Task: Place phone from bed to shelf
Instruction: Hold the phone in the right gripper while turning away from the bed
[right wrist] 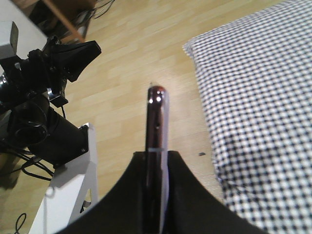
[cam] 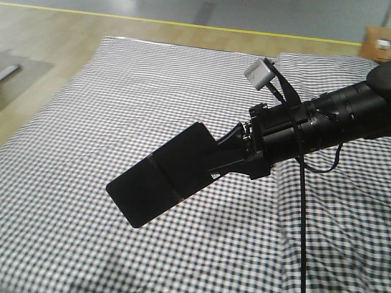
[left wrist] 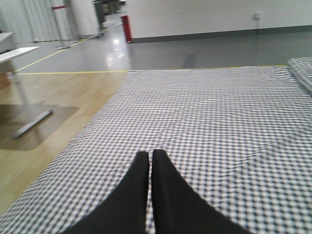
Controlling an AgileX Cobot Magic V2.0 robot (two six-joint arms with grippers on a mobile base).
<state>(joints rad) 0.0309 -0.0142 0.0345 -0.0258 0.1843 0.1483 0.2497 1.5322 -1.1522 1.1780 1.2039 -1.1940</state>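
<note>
the phone (cam: pixel 162 183) up in the air
the right pincer (cam: pixel 219 160) clamps it, bed (cam: pixel 91 110) below; left pincer (left wrist: pixel 150 158) closed, empty

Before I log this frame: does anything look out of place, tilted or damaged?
Nothing looks damaged. The right hand grips the phone at one end only, so most of it sticks out tilted above the bed.
</note>
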